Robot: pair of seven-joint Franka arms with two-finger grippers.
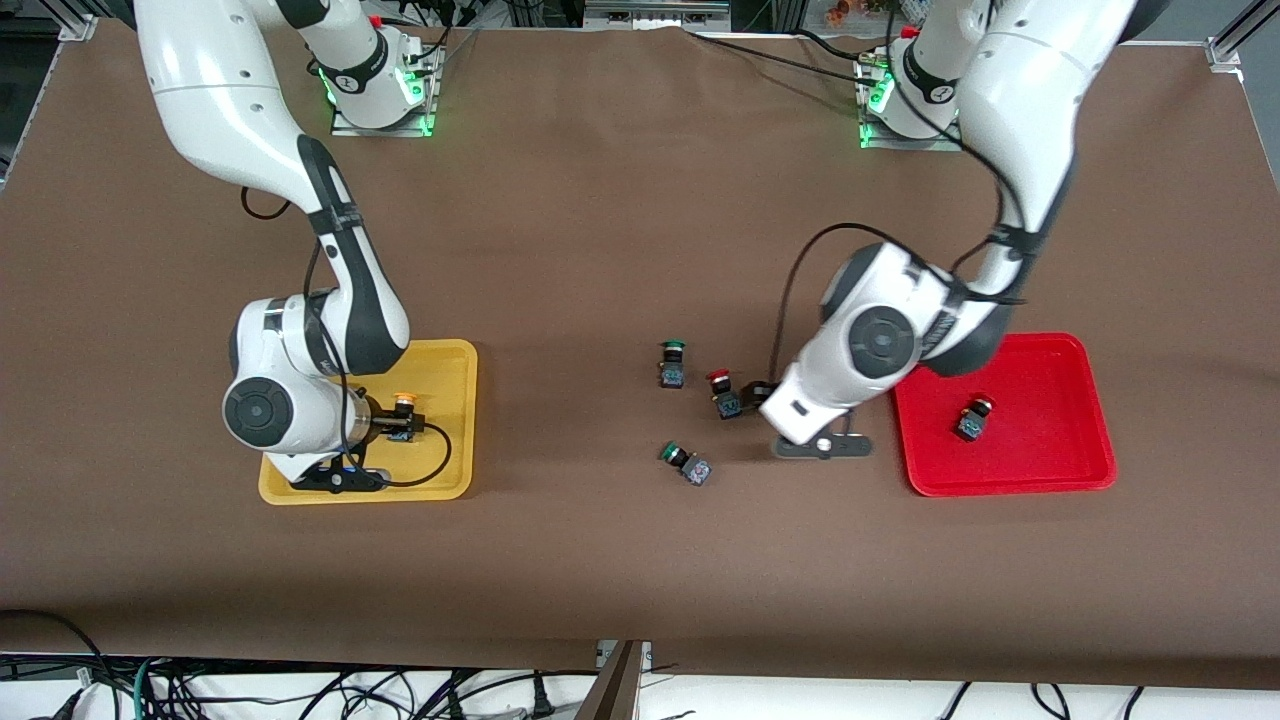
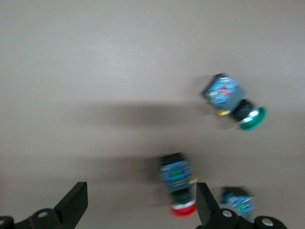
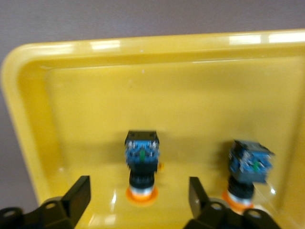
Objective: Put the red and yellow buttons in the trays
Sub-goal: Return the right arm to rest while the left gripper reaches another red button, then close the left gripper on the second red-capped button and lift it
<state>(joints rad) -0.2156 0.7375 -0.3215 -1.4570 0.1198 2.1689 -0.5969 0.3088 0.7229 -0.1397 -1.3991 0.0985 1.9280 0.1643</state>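
Left wrist view shows the left gripper (image 2: 138, 202) spread wide over the brown table (image 2: 119, 71), with the loose red-capped button (image 2: 177, 183) lying on its side just inside 1 finger (image 2: 205, 202), its long axis running along the fingers, cap toward the wrist. That offset looks like what the next pick turns on. 2 green-capped switches (image 2: 236, 102) lie close by, so room is tight. The other red-capped button (image 1: 975, 417) lies in the red tray (image 1: 1080, 360). The right gripper (image 3: 138, 200) hangs spread over the yellow tray (image 3: 143, 47), pinching nothing; 2 orange-yellow-capped buttons (image 3: 141, 162) lie in it.
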